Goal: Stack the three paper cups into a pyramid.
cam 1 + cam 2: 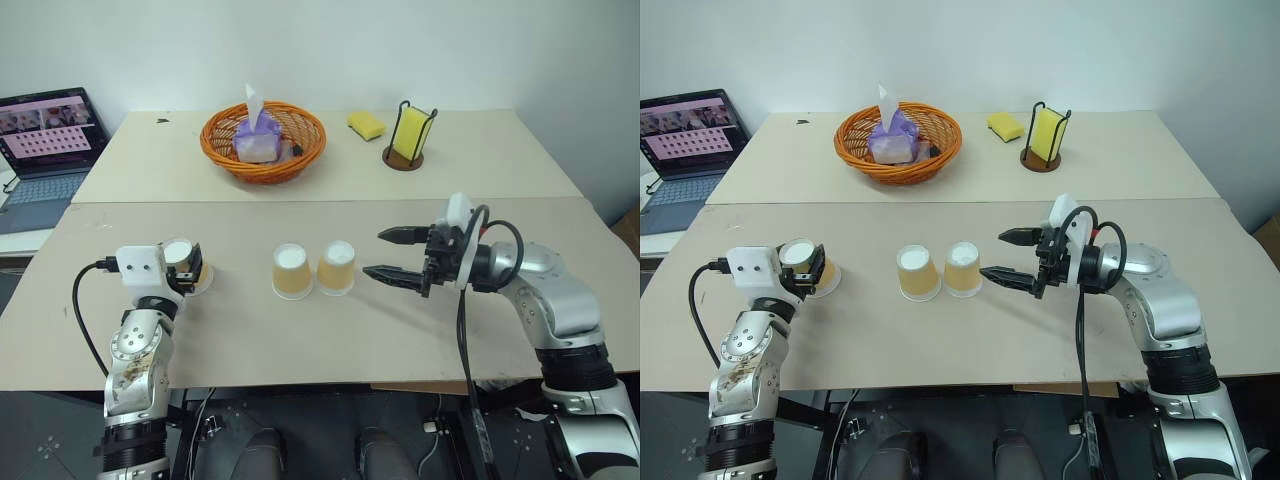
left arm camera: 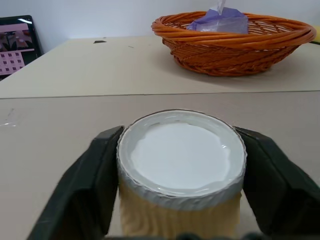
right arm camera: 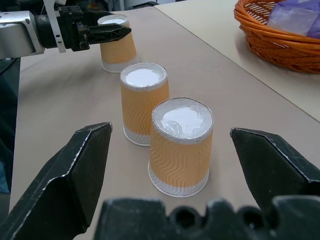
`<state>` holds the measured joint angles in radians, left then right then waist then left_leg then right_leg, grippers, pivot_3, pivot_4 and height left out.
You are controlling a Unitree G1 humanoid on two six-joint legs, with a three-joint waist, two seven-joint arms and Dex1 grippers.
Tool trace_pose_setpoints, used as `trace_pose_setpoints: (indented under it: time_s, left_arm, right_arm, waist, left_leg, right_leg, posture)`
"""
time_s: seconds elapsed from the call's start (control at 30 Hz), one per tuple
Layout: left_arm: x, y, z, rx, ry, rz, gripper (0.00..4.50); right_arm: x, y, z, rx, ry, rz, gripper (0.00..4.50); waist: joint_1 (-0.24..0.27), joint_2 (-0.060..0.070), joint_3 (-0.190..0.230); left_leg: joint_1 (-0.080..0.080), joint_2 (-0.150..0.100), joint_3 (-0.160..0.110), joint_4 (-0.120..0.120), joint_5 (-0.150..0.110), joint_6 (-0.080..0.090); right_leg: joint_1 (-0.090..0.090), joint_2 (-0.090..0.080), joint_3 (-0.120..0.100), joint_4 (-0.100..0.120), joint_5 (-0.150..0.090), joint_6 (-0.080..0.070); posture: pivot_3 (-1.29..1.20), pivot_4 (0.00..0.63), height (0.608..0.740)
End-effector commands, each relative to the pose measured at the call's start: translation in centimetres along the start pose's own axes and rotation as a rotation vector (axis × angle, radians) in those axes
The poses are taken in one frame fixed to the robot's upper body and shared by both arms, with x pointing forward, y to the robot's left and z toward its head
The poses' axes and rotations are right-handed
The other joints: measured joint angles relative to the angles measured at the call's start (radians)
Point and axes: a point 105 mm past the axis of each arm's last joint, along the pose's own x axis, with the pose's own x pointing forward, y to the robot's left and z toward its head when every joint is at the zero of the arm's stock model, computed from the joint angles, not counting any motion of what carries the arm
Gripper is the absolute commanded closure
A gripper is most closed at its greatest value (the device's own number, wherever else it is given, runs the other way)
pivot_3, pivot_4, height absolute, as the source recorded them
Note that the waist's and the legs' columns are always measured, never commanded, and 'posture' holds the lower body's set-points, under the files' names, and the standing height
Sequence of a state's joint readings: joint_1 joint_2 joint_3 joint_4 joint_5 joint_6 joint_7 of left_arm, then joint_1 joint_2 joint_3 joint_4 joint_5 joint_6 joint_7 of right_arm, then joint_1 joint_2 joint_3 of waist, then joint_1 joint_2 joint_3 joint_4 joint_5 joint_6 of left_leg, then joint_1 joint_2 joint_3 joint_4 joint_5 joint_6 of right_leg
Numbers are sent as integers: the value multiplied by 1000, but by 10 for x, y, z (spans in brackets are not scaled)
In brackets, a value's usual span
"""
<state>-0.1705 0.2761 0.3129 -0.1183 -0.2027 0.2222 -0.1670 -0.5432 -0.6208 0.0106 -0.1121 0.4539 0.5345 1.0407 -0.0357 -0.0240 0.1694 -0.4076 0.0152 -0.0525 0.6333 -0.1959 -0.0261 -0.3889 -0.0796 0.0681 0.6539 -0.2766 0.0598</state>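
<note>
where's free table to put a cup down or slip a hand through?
Bare patches: the front table edge below the two middle cups; the strip between them and the third cup in the left gripper; the stretch behind them, before the basket. Crowded: right of the middle cups, where the open right gripper sits close.

Two cups [image 1: 313,270] centre table (touching), third cup [image 1: 192,266] left.

Three paper cups [image 1: 291,271], two yellow sponges [image 1: 367,124], one basket [image 1: 222,150], one laptop [image 1: 45,150].
</note>
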Motion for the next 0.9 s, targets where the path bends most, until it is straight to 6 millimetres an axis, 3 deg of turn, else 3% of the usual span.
trace_pose_setpoints:
  time_s: [0.03,0.17,0.27,0.43,0.53,0.6,0.7,0.8,0.9]
  left_arm:
    - [1,1,13,8,-46,-3,1877]
    - [2,0,14,18,-49,-8,1877]
    - [8,-9,27,31,-98,-62,1877]
    - [50,-43,109,-52,-284,-318,1877]
    - [60,-71,156,-110,-334,-553,1877]
    - [50,-100,189,-188,-347,-825,1877]
    - [21,-129,210,-261,-308,-1194,1877]
    - [-1,-145,209,-284,-201,-1473,1877]
    - [3,-154,199,-237,-135,-1547,1877]
  right_arm:
    - [-6,-3,14,-57,-33,-20,0]
    - [-5,-3,14,-53,-34,-19,0]
    - [-3,-3,12,-52,-32,-25,0]
    - [0,-7,7,-46,-22,-58,0]
    - [0,-9,3,-44,-9,-85,0]
    - [-2,-9,1,-40,-12,-103,0]
    - [-3,-11,-1,-36,-7,-130,0]
    - [-7,-12,-7,-33,4,-163,0]
    - [-11,-12,-10,-26,5,-198,0]
  waist:
    - [0,0,0]
    - [0,0,0]
    - [0,0,0]
    - [17,-5,3]
    - [18,-5,3]
    - [18,-5,3]
    - [15,-5,3]
    - [-1,-5,3]
    - [-9,-5,3]
  left_leg:
    - [0,0,0,0,0,0]
    - [0,0,0,0,0,0]
    - [0,0,0,0,0,0]
    - [-1,0,-2,2,0,-1]
    - [-4,-1,-2,2,0,-1]
    - [-6,0,-3,3,0,-1]
    - [-8,0,-3,3,0,-1]
    - [-7,0,-4,3,0,-1]
    - [-6,0,-3,3,1,-1]
  right_leg:
    - [0,0,0,0,0,0]
    - [0,0,0,0,0,0]
    - [0,0,0,0,0,0]
    - [0,1,-2,1,0,0]
    - [-1,0,-3,-1,0,0]
    - [-1,1,-3,-3,0,1]
    - [-2,0,-3,-5,0,1]
    - [-2,1,-3,-4,0,1]
    - [-2,2,-3,0,0,1]
  posture:
    - [0,150,740]
    - [0,150,740]
    - [0,150,740]
    - [0,150,740]
    - [0,150,740]
    - [0,150,740]
    - [0,150,740]
    - [0,150,740]
    - [0,150,740]
